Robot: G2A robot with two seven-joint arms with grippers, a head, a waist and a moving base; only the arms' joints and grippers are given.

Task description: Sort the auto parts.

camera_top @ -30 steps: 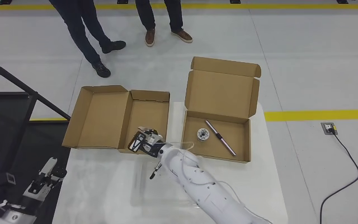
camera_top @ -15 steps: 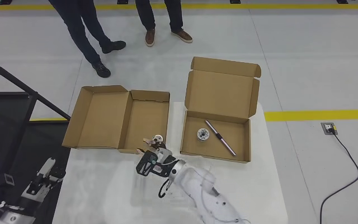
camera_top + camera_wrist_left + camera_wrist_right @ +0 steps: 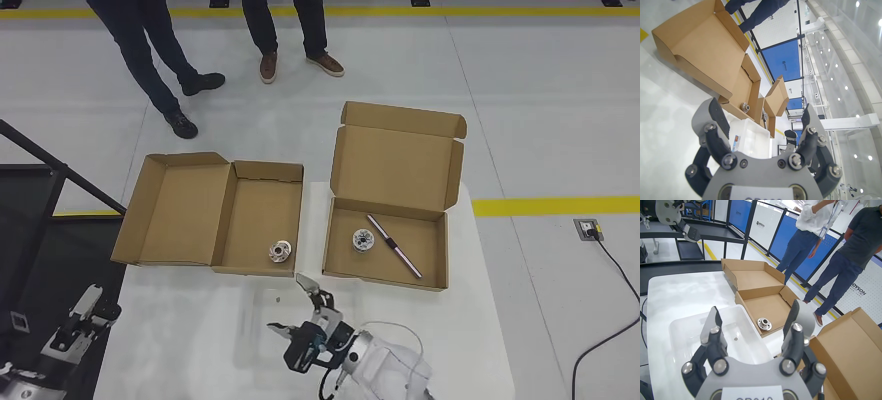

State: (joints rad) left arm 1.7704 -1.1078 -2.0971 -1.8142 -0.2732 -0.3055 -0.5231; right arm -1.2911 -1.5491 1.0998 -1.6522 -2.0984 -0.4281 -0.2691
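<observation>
**One part is now in its box**

One second ago our right gripper was out over the near corner of the left box. Now it has pulled back toward us and hangs above the clear bin. Its two fingers are spread wide, with nothing between them.

The shiny hub now lies by itself on the floor of the left box, close to the near wall. Nothing is touching it. We think the gripper let it go there and then backed away.

Our left gripper has hardly moved. It sits low, off the left side of the table, well apart from the boxes. Its fingers are spread too, and it carries nothing.

The right box has a round part and a thin rod lying side by side.

So we think this hub is sorted. Next we would look in the clear bin for another part. We see a tiny speck on its floor, but we cannot tell what it is.
</observation>
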